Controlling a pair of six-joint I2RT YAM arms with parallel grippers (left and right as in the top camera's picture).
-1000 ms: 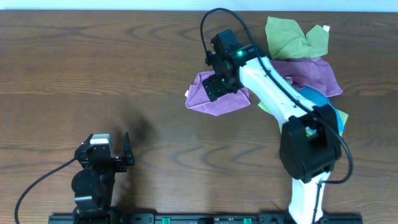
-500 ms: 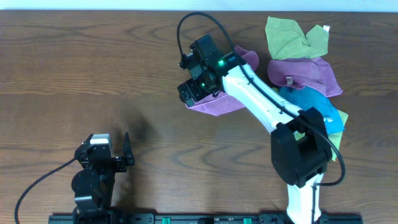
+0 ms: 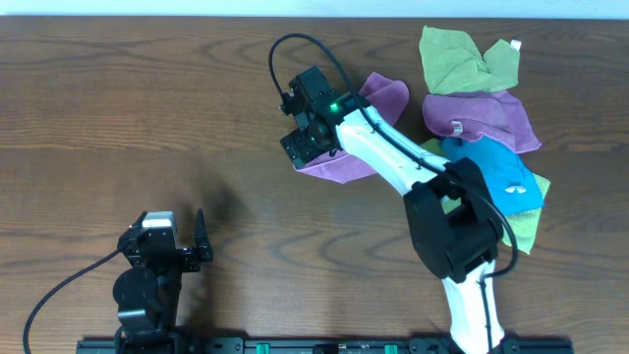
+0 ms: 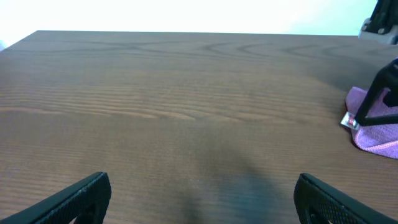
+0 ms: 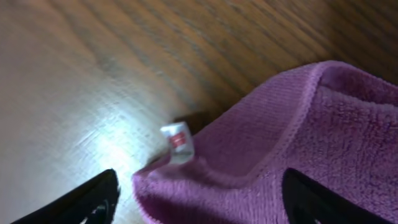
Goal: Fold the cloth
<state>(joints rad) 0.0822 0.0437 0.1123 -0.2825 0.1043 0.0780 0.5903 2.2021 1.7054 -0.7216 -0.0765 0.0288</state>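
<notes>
- The right gripper [image 3: 307,146] has moved left over the cloth [image 3: 359,128], away from the pile.
- Its jaws gape, gripping nothing; spreading continues, so next pinch a corner.
- Left gripper [image 4: 199,199] idles open.

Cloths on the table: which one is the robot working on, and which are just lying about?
For the job:
- the fuzzy pinkish-purple square cloth
- the right claw, open over that cloth's edge

Just lying about:
- the crumpled green cloth
- the purple cloth with a small white tag
- the bright blue cloth
- the left claw, open and far from any cloth
</notes>
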